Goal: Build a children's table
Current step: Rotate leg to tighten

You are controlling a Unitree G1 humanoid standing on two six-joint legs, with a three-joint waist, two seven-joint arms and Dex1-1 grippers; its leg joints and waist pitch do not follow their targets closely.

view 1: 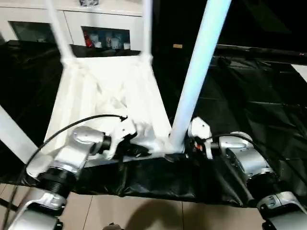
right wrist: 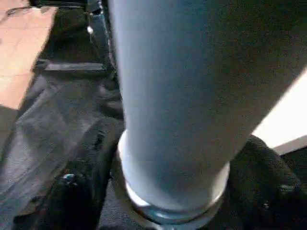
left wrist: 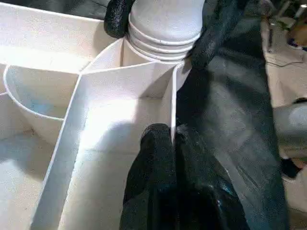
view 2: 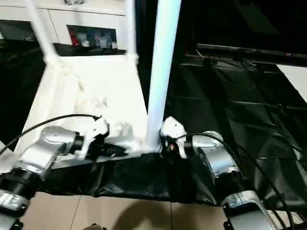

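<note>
Left gripper (left wrist: 165, 158) pinches the tabletop (view 1: 110, 96) rib at lower centre; right gripper (left wrist: 158, 28) clasps the leg (view 1: 196, 72).

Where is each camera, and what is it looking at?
Head eyes: look down over both silver forearms at the upside-down table top and near leg.
Left wrist: looks along the left gripper, shut on a rib.
Right wrist: looks at that leg, right gripper around its base.
All share the leg.
</note>
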